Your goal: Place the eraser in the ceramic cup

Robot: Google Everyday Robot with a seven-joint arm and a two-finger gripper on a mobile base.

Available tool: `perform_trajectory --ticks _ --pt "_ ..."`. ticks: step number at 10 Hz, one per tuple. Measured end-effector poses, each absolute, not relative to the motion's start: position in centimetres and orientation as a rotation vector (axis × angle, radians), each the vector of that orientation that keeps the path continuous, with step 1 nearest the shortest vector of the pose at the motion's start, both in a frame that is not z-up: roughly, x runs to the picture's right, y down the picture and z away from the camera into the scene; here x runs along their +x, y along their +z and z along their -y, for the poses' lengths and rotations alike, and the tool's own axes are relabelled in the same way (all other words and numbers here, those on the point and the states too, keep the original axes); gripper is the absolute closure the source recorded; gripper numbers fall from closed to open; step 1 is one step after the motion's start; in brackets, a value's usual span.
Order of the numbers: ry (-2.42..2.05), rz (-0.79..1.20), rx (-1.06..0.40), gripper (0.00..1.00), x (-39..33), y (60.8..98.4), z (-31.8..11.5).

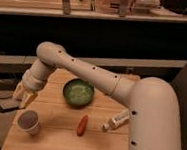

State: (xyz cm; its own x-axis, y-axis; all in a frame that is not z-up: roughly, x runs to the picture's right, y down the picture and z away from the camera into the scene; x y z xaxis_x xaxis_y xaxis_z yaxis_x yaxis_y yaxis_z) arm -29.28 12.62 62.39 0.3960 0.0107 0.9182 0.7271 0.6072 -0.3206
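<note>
The white ceramic cup (29, 122) stands upright near the front left corner of the wooden table (55, 136). Its inside looks dark, and I cannot tell what is in it. My gripper (24, 96) points down over the table's left edge, just above and slightly left of the cup, not touching it. A flat dark grey block (6, 105) shows left of the table edge, below the gripper. I cannot tell whether it is the eraser or something on the floor.
A green bowl (78, 93) sits at the table's middle back. An orange-red carrot-shaped thing (82, 125) lies in front of it. A small white object (116, 121) lies at the right, next to my arm's large white body (154, 126).
</note>
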Motion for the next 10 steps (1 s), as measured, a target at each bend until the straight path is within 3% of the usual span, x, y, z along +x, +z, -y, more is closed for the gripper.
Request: perform_trajectory --ticks 10 --pt "-0.424 1.22 -0.839 1.0 -29.2 62.7 -16.8"
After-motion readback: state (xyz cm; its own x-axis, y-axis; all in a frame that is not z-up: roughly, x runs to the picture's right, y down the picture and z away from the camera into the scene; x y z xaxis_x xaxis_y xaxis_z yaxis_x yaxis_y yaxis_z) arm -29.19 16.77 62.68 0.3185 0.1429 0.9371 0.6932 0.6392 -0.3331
